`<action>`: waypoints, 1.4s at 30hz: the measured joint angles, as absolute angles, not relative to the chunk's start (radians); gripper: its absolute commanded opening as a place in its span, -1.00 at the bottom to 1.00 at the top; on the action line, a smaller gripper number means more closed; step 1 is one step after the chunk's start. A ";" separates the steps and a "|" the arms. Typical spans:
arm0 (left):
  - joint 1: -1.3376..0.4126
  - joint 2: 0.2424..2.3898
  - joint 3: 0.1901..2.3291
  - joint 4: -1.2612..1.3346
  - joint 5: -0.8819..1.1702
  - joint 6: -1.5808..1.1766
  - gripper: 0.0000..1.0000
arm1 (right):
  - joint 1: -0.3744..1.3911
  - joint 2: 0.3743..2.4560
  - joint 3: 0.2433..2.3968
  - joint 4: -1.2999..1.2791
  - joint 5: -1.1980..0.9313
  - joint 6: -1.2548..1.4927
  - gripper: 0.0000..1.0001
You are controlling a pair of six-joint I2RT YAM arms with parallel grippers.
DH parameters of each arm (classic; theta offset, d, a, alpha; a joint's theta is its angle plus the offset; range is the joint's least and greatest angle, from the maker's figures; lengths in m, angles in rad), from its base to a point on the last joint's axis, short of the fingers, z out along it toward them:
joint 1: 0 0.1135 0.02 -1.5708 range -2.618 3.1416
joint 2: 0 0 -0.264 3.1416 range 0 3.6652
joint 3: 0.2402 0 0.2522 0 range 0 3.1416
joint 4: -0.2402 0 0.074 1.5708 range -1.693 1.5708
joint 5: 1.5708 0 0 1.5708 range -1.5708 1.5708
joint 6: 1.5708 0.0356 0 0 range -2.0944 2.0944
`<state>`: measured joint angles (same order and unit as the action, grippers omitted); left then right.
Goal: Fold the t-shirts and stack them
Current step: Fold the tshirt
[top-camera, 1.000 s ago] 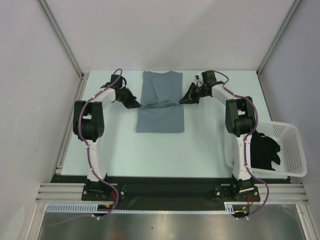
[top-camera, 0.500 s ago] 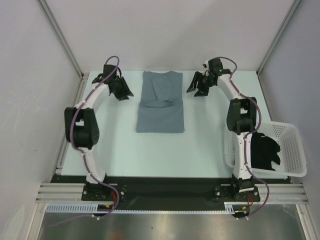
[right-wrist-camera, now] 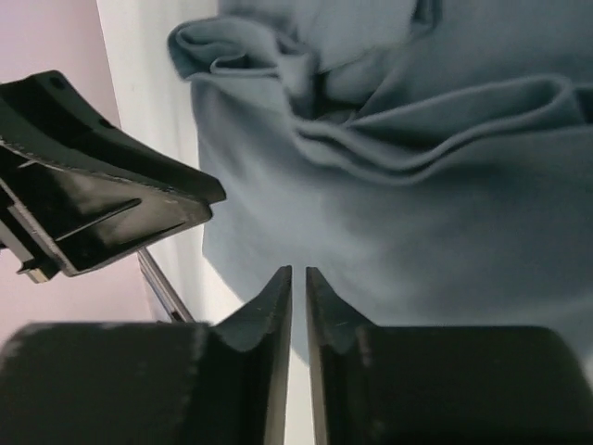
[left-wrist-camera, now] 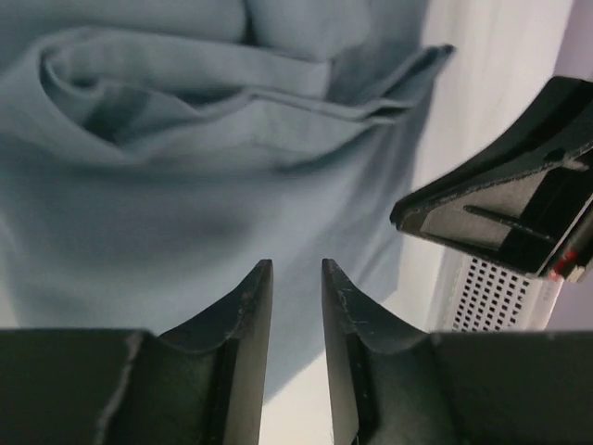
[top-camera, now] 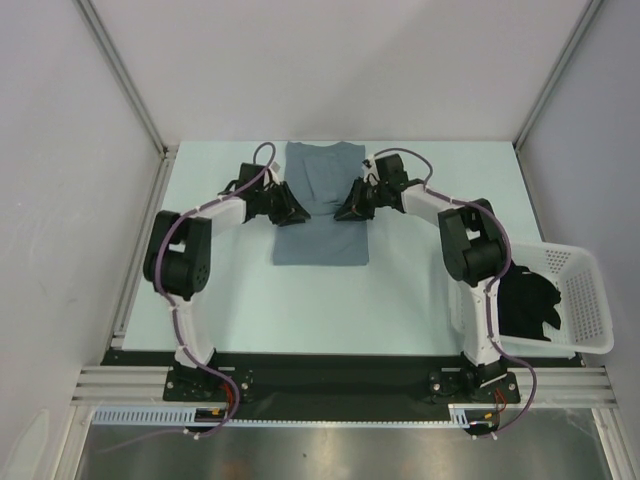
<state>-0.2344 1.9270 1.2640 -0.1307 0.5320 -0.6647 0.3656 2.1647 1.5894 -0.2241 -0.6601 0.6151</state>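
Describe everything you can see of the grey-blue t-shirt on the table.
The grey-blue t-shirt is soft, plain cloth, lying flat on the pale table toward its far middle, neck end at the far side. Its sides are folded inward, making a narrow rectangle. A ridge of bunched folds crosses its middle; the near half is smooth. The left tool and right tool are over its middle, holding nothing; contact cannot be told.

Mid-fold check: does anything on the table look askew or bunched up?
Yes: the slate grey-blue cloth t-shirt has a rumpled ridge of folded-over cloth running across its middle, so it is not lying flat there. Its lower half looks smooth. Nothing else stands out.
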 measured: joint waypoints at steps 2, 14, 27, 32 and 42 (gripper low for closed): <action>-0.231 1.997 1.308 -0.134 0.544 -0.666 -0.45 | 0.366 2.204 1.591 -0.179 -0.675 0.649 -0.75; -0.191 2.201 1.542 -0.136 0.566 -0.665 -0.42 | 0.307 2.390 1.714 -0.088 -0.697 0.760 -0.79; -0.125 2.307 1.745 -0.260 0.598 -0.572 -0.02 | 0.220 2.460 1.896 -0.164 -0.696 0.728 -0.07; -0.112 2.197 1.743 -0.346 0.550 -0.461 0.17 | 0.200 2.422 1.901 -0.291 -0.689 0.589 0.23; -0.094 2.157 1.714 -0.376 0.502 -0.320 0.10 | 0.202 2.405 1.901 -0.408 -0.688 0.469 0.13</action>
